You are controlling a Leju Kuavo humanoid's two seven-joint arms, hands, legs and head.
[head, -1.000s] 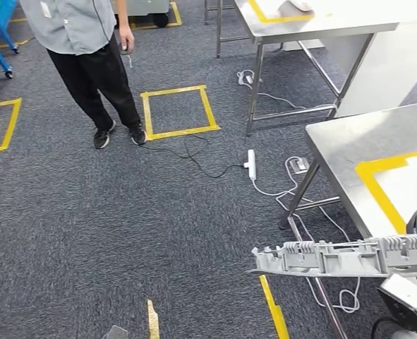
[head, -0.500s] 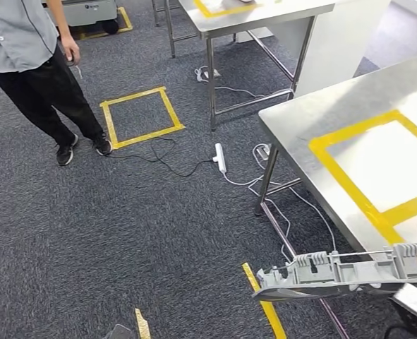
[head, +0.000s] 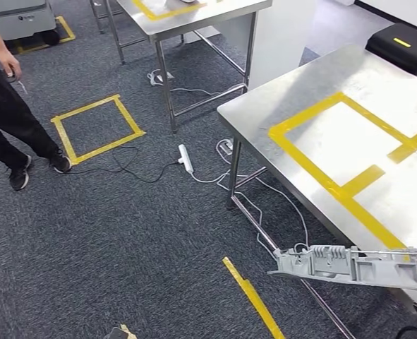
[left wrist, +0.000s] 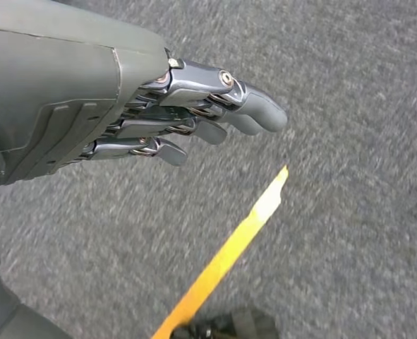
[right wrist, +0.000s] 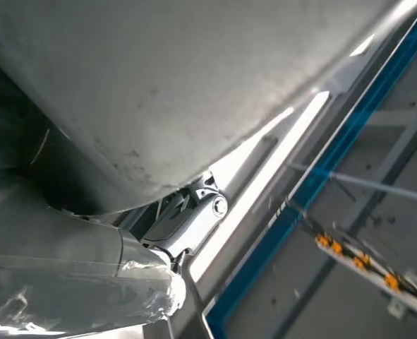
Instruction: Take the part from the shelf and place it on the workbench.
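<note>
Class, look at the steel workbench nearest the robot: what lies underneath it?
Under the workbench white cables trail over grey carpet between its steel legs. Farther under, the tabletop hides the floor.

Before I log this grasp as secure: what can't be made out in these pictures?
- Right robot hand's grip: in the head view the part runs off the right edge; in the right wrist view it blocks the fingers.
- Black case on the workbench: cut off by the edge.

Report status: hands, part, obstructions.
Left hand open, empty. Right hand under grey part, grip unclear. Part at workbench edge, not yet down. Nothing blocking.
</note>
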